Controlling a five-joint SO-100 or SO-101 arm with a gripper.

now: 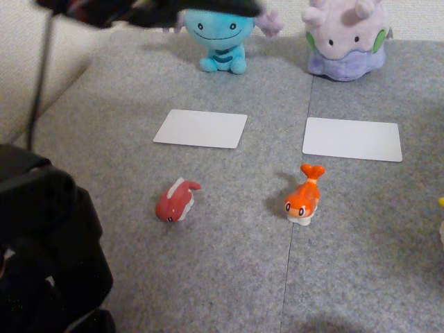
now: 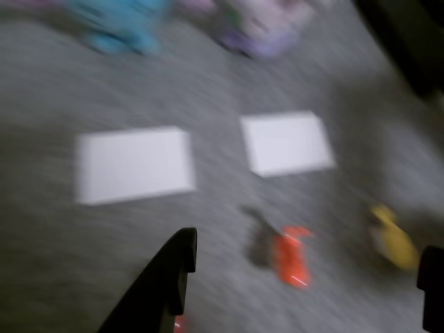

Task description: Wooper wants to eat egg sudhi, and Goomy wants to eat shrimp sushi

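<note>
- At the far left of the other view a black bulky part of the arm (image 1: pixel 41 257) fills the lower corner, and a dark cable runs up along the pale wall beside it.
- The grey felt-like mat (image 1: pixel 229 277) covers the desk, with a seam running down its right half.
- The Wooper (image 1: pixel 220 38) sits upright at the back, left of centre, facing the camera, its top hidden by a blurred dark arm part across the upper edge.
- In front of it, apart from it, a white card (image 1: pixel 200 129) lies flat on the mat.
- Nearer the camera, a darker red-pink toy sushi (image 1: pixel 176 200) lies a bit tilted, well apart from the card.
- The shrimp sushi (image 1: pixel 304 195) stands on its white base right on the seam, tail pointing toward the back, near the second white card (image 1: pixel 352 139) but not touching it.
- The Goomy (image 1: pixel 345 38) sits at the back right, behind that second card.
- The egg sudhi (image 1: pixel 441 203) shows as a yellow sliver at the right edge of the other view; in the blurred wrist view it lies to the right of the shrimp sushi (image 2: pixel 292 255), as a yellow shape (image 2: pixel 394 239) on the mat.
- In the wrist view the claw (image 2: pixel 305 277) hangs above the mat with its fingers partly open, one dark finger (image 2: pixel 170 274) at lower left and the other at the right edge, nothing between them; the shrimp sushi lies in the gap's line of sight, below.
- The wrist view is smeared, so finer detail there I cannot tell.
</note>
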